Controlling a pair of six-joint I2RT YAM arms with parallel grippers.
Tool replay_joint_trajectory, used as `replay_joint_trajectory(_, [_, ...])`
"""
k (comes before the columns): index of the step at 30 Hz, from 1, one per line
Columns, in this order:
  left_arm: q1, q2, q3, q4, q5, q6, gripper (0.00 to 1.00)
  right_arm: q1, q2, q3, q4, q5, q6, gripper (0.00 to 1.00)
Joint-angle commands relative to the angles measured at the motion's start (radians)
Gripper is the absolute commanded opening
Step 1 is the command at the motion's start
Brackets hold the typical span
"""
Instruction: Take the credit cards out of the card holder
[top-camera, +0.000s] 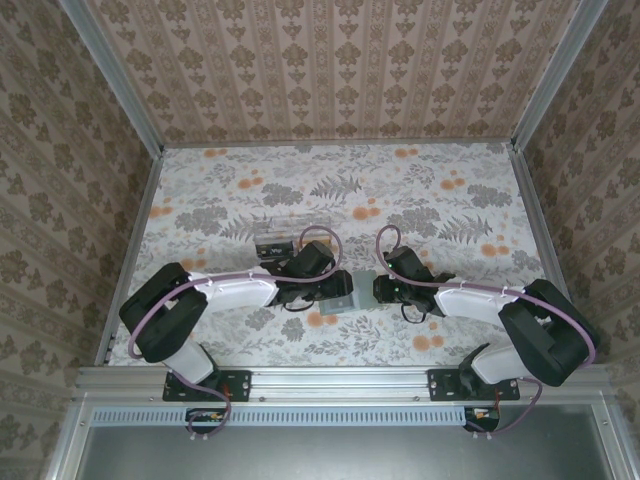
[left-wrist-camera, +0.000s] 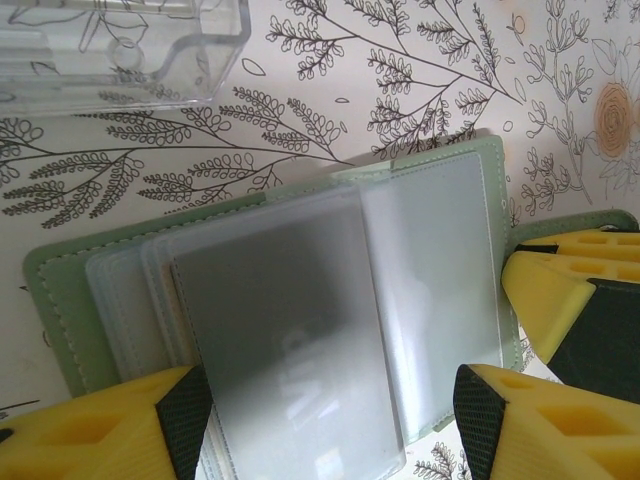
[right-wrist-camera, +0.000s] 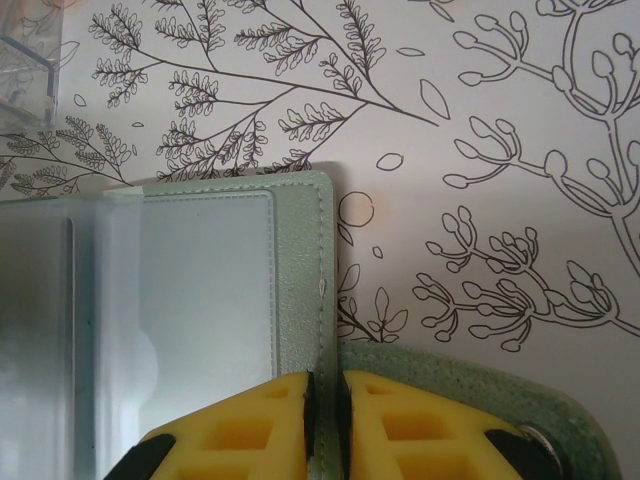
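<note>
Yellow fingers (left-wrist-camera: 90, 430) of the left gripper (left-wrist-camera: 330, 420) stand released and apart. Between them, touched by neither pad as far as I can tell, lies a fan of frosted sleeves (left-wrist-camera: 280, 320) from the card holder (left-wrist-camera: 60, 300). The holder lies open and flat just ahead of those jaws. The right gripper (right-wrist-camera: 323, 400) is clenched on the thin edge of the holder's green cover, pinning it down. I judge the step in hand to be the steadying of the holder before another card is drawn. Next, the left jaws must close on a single card edge rather than a whole sleeve; whether the sleeves hold cards is too blurred to tell. Beyond the left jaws, well apart, stands a clear plastic box (left-wrist-camera: 120, 50). The table (left-wrist-camera: 420, 60) wears a floral sheet, and patterned wallpaper (top-camera: 330, 60) closes it in.
</note>
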Motion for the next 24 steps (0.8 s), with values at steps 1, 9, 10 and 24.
replay_joint_trajectory(1, [-0.012, -0.025, 0.01, -0.039, -0.01, 0.018, 0.69, 0.006, 0.027, -0.004, -0.034, -0.009, 0.006, 0.19])
replay_joint_trajectory(9, [-0.014, -0.057, 0.006, -0.086, -0.055, 0.032, 0.69, 0.006, 0.029, -0.004, -0.034, -0.006, 0.006, 0.19])
replay_joint_trajectory(10, [-0.014, -0.05, 0.007, -0.079, -0.048, 0.031, 0.69, 0.006, 0.029, -0.004, -0.033, -0.007, 0.006, 0.19])
replay_joint_trajectory(24, [-0.015, 0.018, 0.013, -0.021, 0.005, 0.025, 0.69, 0.006, 0.028, -0.004, -0.036, -0.005, 0.004, 0.19])
